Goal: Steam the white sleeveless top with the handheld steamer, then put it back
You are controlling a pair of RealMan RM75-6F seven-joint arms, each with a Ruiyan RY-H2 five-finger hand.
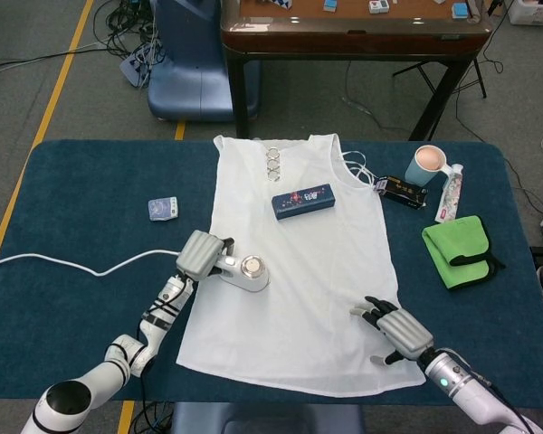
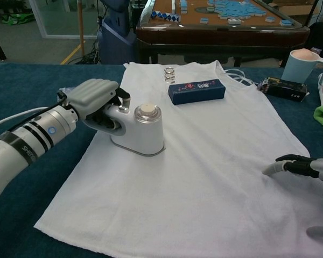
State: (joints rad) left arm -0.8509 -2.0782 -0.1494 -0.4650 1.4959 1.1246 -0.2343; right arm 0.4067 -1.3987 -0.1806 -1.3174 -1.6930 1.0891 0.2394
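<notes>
so one steamer (image 1: 250,269) on one top (image 1: 299,271), left hand (image 1: 199,255) gripping it; right hand (image 1: 396,328) spread, holding nothing

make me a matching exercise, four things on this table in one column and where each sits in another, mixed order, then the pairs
Things
1. handheld steamer
2. blue box
3. green cloth
4. mug

Places
A. on the table's right side, off the top, near the edge
B. on the white sleeveless top, upper middle, below the neckline
C. on the top's left part, held by the left hand
D. far right of the table, beyond the cloth

Pairs: 1-C, 2-B, 3-A, 4-D
</notes>
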